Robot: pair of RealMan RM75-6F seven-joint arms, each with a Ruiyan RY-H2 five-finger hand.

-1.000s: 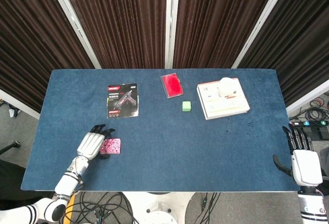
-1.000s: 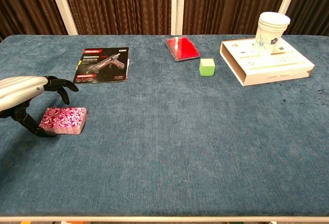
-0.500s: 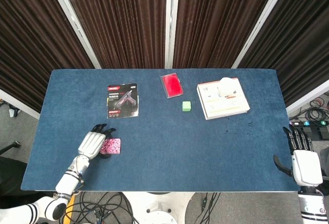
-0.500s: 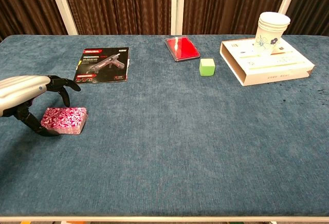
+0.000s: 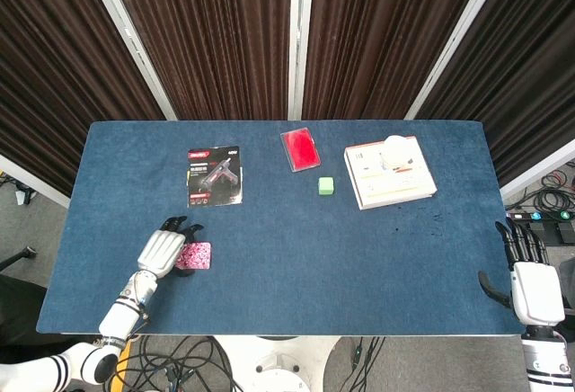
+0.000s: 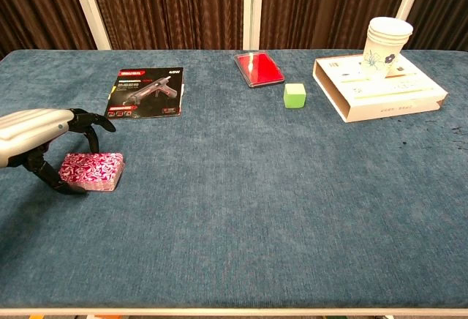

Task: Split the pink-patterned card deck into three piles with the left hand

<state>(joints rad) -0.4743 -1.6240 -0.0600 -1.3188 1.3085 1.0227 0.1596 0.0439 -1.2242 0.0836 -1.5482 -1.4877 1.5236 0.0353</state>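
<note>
Pink-patterned card deck point(image 6: 91, 170) sitting as one whole stack near the left front edge of the blue cloth-covered table point(image 6: 256, 187); left hand point(image 6: 33, 140) arched over its left end, fingers point(image 6: 91, 125) curled round it, but real grip or mere touch? Cannot tell; right hand point(image 5: 532, 284) idle off the far right edge, fingers apart, holding nothing. Danger now: lifting every card at once, or fanning loose cards off the top through a shallow pinch; no piles made yet.
</note>
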